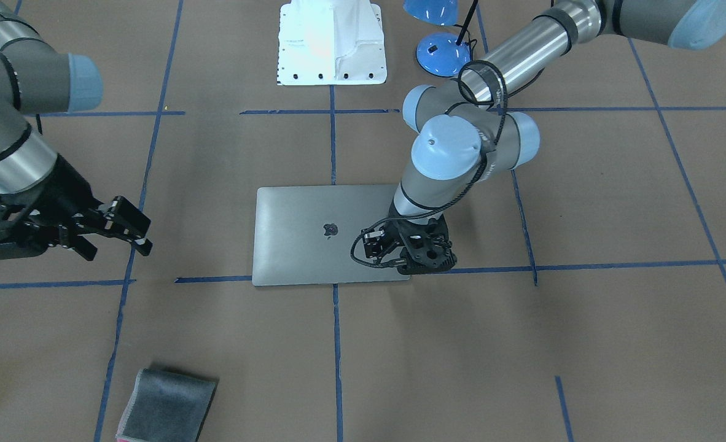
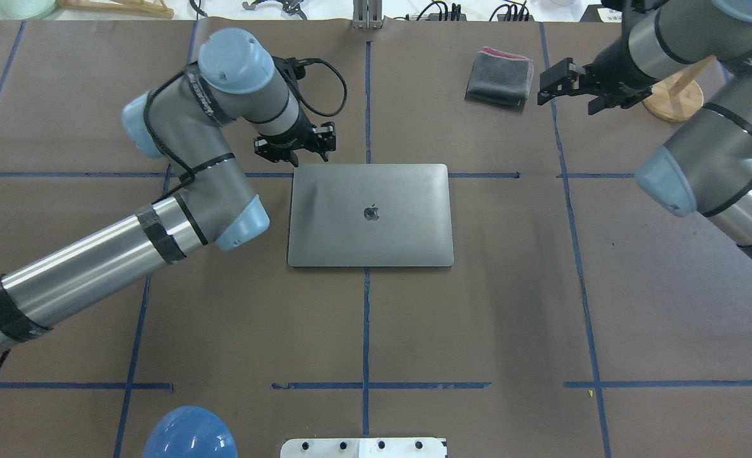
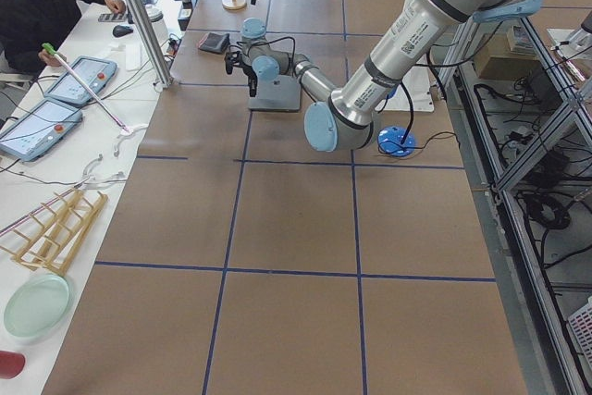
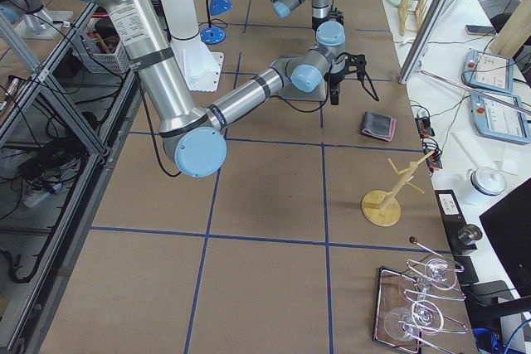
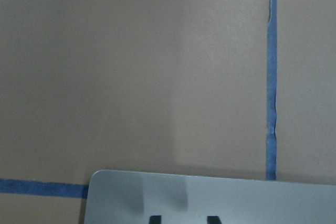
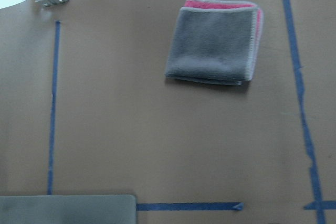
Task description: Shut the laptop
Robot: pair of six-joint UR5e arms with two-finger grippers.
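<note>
The laptop [image 1: 314, 245] lies shut and flat mid-table, its grey lid with the dark apple logo facing up [image 2: 369, 235]. My left gripper [image 2: 294, 151] points down at the lid's far corner on my left side, and shows in the front view [image 1: 415, 261] too. In the left wrist view its two fingertips [image 5: 155, 219] stand apart just above the lid [image 5: 236, 198], holding nothing. My right gripper [image 2: 565, 105] is open and empty, raised well off to the right of the laptop [image 1: 120, 248]. The right wrist view shows one lid corner [image 6: 63, 208].
A folded grey cloth with a pink edge [image 2: 500, 76] lies on the far side, beyond my right gripper [image 6: 215, 48]. A wooden stand [image 2: 672, 98] is at the far right. A blue lamp [image 1: 443, 52] and the white robot base [image 1: 332, 43] are on the near side.
</note>
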